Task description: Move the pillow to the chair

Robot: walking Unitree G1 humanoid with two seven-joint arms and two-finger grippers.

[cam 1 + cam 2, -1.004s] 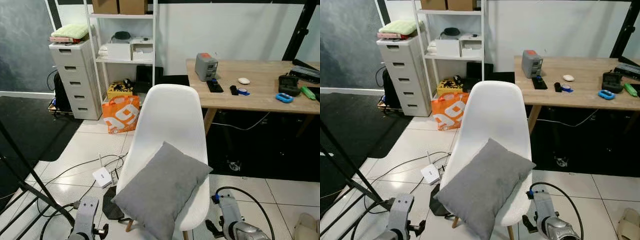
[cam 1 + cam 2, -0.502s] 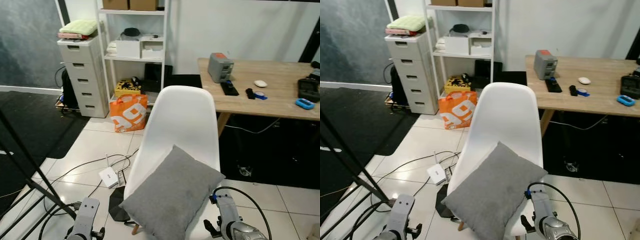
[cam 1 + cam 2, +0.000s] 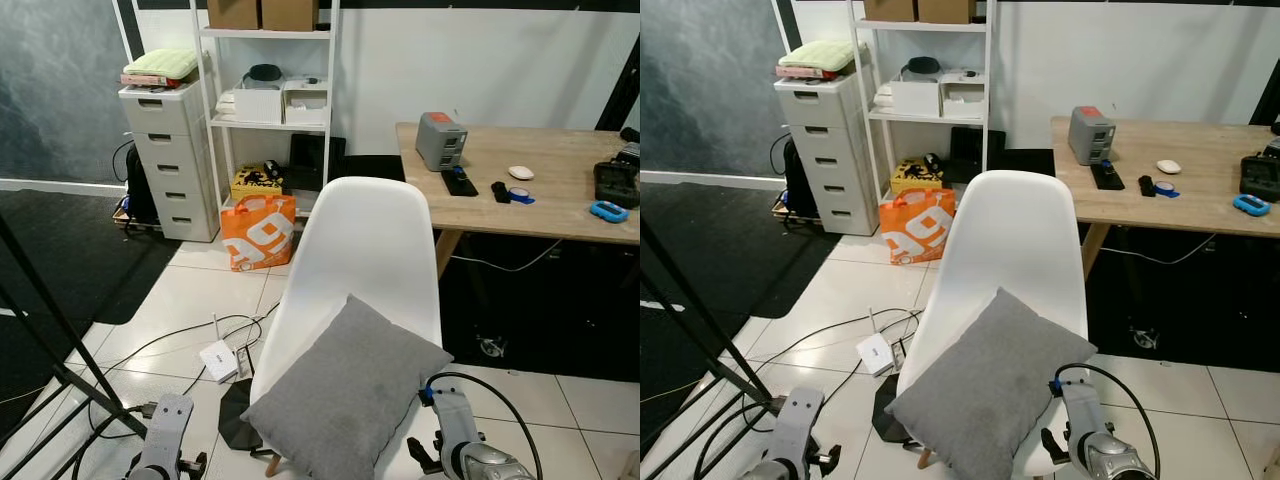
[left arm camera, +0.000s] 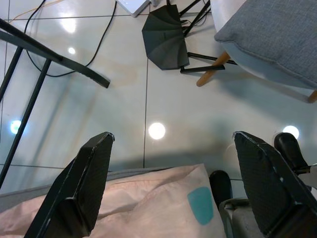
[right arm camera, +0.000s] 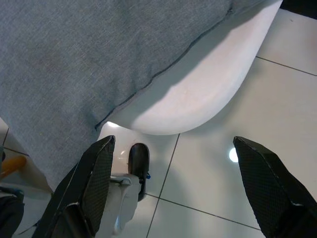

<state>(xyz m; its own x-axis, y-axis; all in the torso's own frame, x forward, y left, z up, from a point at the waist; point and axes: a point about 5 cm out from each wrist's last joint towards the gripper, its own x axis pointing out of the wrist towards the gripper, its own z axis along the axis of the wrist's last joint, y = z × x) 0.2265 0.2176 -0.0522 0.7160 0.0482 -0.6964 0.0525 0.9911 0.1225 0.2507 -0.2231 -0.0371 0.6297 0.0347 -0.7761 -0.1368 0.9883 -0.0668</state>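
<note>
The grey pillow (image 3: 345, 390) lies on the seat of the white shell chair (image 3: 365, 245). It rests tilted, with one corner raised toward the backrest and the opposite corner hanging over the front edge of the seat. Its long axis runs diagonally, from the front of the seat on the robot's left to the back of the seat on the robot's right. The right wrist view shows the pillow's seamed edge overhanging the rounded rim of the chair shell.

Both arms hang low, one at each side of the chair. The left gripper (image 4: 173, 183) is over bare floor tiles with its two black fingers spread wide and nothing between them. The right gripper (image 5: 173, 183) is just beside the front edge of the seat, fingers likewise spread apart and holding nothing. Neither gripper touches the pillow.

Behind the chair stands a wooden desk (image 3: 520, 200) carrying a grey box (image 3: 441, 140) and small items. To the robot's left are a white shelf unit (image 3: 265, 90), a white drawer cabinet (image 3: 165, 150) and an orange bag (image 3: 258, 230). Cables and a white router (image 3: 218, 360) lie on the tiled floor (image 3: 190, 290).
</note>
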